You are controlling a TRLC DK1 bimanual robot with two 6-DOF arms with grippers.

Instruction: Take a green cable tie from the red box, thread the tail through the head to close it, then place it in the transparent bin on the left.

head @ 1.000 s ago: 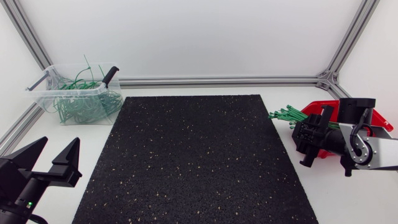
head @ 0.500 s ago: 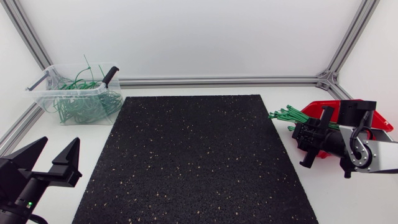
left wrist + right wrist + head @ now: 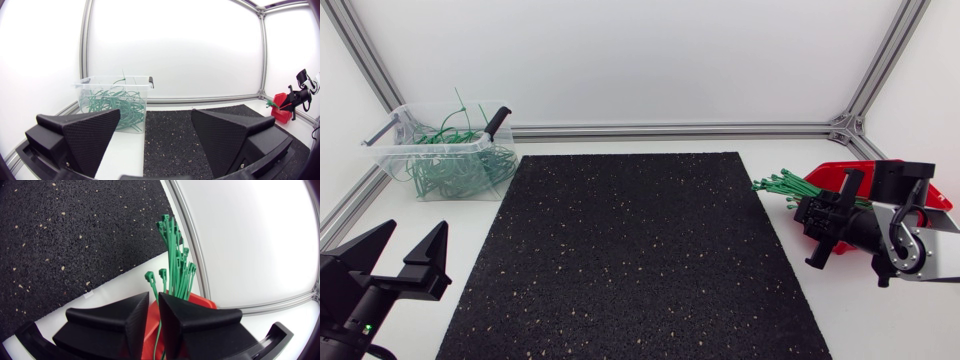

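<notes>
A red box (image 3: 840, 172) sits at the table's right edge, and a bundle of green cable ties (image 3: 782, 184) fans out of it toward the mat. My right gripper (image 3: 807, 215) is low over the box. In the right wrist view its fingers (image 3: 125, 315) stand nearly together, open by a narrow gap. A single green tie (image 3: 151, 280) runs down into that gap, beside the other ties (image 3: 175, 255) and over the red box (image 3: 200, 300). The transparent bin (image 3: 390, 150) with looped green ties stands far left. My left gripper (image 3: 415, 235) hovers wide open at the near left, empty, facing the bin (image 3: 112, 82).
A black speckled mat (image 3: 630, 250) covers the middle of the table. Aluminium frame rails run along the back and side edges. A black clip (image 3: 497, 120) sticks up at the bin's right rim. White tabletop lies between the mat and the red box.
The right gripper's fingers have drawn together around a tie, and the arm has shifted slightly right over the red box. The left arm has not moved.
</notes>
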